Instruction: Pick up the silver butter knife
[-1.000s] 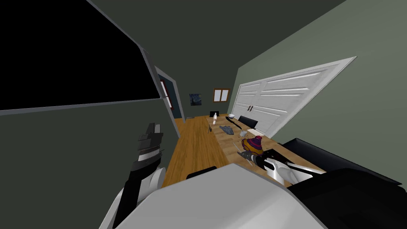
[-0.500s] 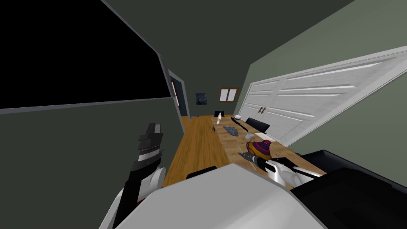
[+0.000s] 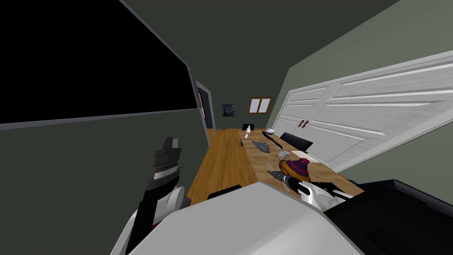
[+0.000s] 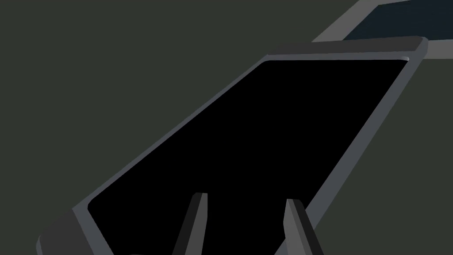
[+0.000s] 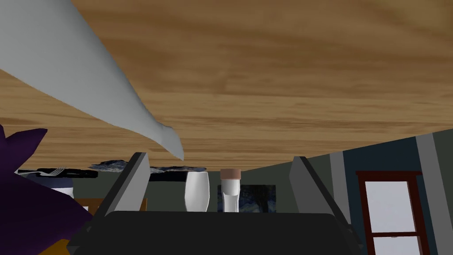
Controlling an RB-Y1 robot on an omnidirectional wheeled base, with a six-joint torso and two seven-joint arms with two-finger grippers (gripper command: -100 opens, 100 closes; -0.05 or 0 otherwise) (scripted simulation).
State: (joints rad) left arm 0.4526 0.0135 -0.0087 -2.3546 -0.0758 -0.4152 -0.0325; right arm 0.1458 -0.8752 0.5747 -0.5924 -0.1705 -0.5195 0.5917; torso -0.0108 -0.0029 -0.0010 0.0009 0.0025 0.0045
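Observation:
The silver butter knife [image 5: 75, 75] lies on the wooden table [image 5: 274, 66]. In the right wrist view its broad grey blade tapers to a tip just inside one finger. My right gripper [image 5: 219, 157] is open and low over the table, with the blade tip between its fingers and not gripped. In the head view the knife [image 3: 269, 167] is a thin sliver by the right gripper [image 3: 275, 175], beside a purple and orange hat [image 3: 298, 167]. My left gripper [image 3: 168, 148] is raised off to the left of the table, and its fingers [image 4: 199, 221] are open and hold nothing.
Further along the table [image 3: 254, 164] stand a bottle [image 3: 247, 131], a bowl [image 3: 270, 131], a dark cloth [image 3: 261, 146] and a grey crumpled thing [image 3: 283, 153]. Black chairs [image 3: 297, 141] line the far side before a white double door [image 3: 376, 115]. A white cup [image 5: 197, 191] stands ahead of the gripper.
My head camera has swung, so the table and door have slid to the right and the door looks larger. Both arms keep their poses, and the right gripper stays at the knife.

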